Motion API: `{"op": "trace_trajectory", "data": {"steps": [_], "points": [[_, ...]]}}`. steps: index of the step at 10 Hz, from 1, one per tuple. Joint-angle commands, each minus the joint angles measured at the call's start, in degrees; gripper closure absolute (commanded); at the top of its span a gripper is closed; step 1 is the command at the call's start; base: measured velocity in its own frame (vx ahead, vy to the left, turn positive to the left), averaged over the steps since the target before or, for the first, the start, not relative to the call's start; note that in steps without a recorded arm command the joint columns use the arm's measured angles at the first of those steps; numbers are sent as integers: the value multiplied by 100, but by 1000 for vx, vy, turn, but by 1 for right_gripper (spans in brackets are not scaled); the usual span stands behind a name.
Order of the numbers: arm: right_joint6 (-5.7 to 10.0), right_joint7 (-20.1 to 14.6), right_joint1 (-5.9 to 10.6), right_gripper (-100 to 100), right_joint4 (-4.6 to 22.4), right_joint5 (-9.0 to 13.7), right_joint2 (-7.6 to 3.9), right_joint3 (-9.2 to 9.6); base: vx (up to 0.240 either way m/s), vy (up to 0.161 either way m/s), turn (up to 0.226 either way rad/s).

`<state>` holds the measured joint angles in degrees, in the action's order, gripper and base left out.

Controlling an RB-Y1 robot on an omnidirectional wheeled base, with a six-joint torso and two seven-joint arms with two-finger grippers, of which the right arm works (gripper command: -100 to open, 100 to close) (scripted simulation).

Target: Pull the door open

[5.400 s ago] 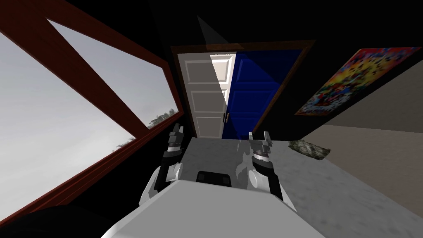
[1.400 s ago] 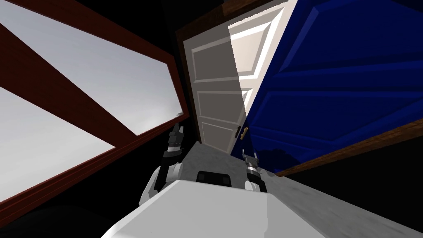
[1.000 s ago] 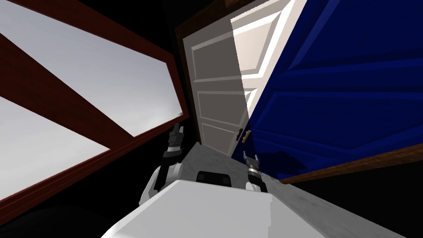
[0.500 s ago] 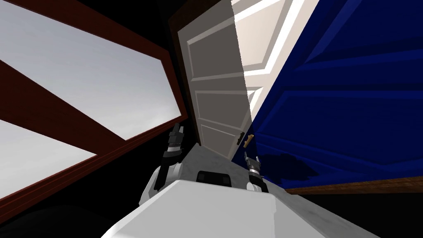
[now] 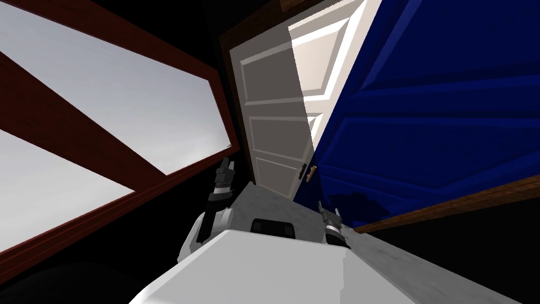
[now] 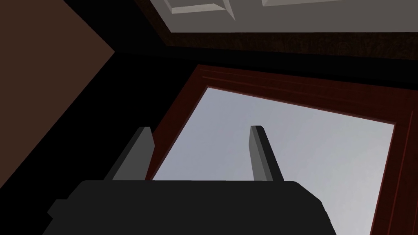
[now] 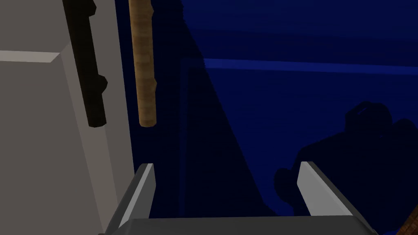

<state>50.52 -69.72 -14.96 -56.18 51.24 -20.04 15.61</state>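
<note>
Door handle (image 7: 143,61), seemingly just beyond spread right gripper (image 7: 226,166)

We see a blue door (image 5: 422,105), its panels deep navy in shadow, with a tan handle (image 7: 143,61) showing wood grain. Beside it, a white door (image 5: 274,132) carries a black handle (image 7: 85,61). The window frame (image 5: 79,137) is dark red-brown, the floor (image 5: 274,203) mottled grey.
</note>
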Motion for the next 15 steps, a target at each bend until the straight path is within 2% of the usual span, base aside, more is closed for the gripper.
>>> {"op": "trace_trajectory", "data": {"steps": [1, 5, 6, 7, 9, 12, 15], "points": [[45, -56, -108, -100, 161, 41, -64, -62, -137, -3, -93], [92, -156, -422, -100, 422, 163, -265, -240, -104, 5, -81], [112, -203, -540, -100, 529, 212, -348, -313, -111, 21, -85], [116, -214, -565, -100, 553, 223, -368, -330, -85, -1, -54], [159, -342, -755, -100, 770, 318, -547, -475, -35, -19, -58], [173, -426, -720, -100, 820, 334, -601, -501, 90, -20, 55], [172, -479, -567, -100, 774, 306, -582, -458, 186, -26, 82]]}}
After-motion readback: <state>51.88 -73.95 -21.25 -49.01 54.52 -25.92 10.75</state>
